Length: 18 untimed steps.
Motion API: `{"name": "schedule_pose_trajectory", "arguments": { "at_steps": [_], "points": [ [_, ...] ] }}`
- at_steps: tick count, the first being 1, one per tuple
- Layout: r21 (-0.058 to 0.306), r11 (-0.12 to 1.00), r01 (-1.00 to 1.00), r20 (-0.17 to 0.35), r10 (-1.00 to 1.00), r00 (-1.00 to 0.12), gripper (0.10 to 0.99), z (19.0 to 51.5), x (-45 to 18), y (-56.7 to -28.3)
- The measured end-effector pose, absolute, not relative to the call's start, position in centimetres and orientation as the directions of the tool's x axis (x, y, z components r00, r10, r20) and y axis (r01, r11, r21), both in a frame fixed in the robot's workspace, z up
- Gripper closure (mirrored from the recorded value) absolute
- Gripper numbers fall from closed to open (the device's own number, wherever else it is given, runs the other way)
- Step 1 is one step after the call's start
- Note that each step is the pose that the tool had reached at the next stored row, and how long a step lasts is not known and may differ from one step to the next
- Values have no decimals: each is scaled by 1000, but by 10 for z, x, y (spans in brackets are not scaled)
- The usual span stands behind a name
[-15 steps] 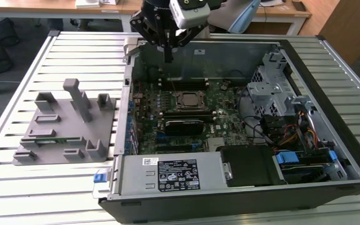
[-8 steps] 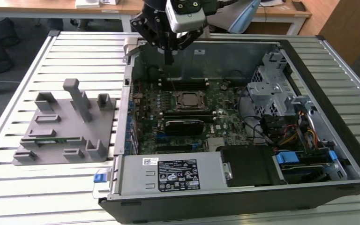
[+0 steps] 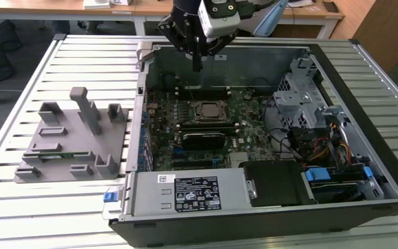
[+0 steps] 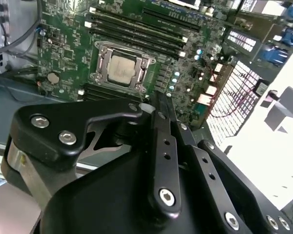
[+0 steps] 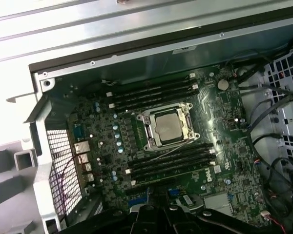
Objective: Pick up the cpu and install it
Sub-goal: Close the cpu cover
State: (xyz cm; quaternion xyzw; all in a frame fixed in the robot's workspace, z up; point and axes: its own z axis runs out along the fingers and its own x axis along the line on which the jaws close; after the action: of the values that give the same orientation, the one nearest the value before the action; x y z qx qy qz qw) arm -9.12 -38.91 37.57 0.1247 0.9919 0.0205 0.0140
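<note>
Our claw [image 3: 197, 65] hangs over the far edge of the open computer case [image 3: 254, 62], its black fingers [image 4: 162, 146] pressed together with nothing between them. We see it well above the board. The cpu [image 3: 211, 110] lies flat in its socket at the middle of the green motherboard [image 3: 247, 111] — a pale silvery square with a thin darker rim, framed by a metal bracket. Dark memory slots [image 5: 154, 92] run along either side of it. Sheet-metal walls bound the case, and open room stands above the socket. A grey moulded holder [image 3: 68, 140] rests on the slatted desk [image 3: 47, 218] — beside the case, on the exterior view's left.
</note>
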Motion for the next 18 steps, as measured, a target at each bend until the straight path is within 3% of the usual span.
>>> {"name": "schedule_pose_trajectory", "arguments": {
  "at_steps": [18],
  "points": [
    [44,855,517,-23,519,-855,980,354,-89,-389]
  ]
}}
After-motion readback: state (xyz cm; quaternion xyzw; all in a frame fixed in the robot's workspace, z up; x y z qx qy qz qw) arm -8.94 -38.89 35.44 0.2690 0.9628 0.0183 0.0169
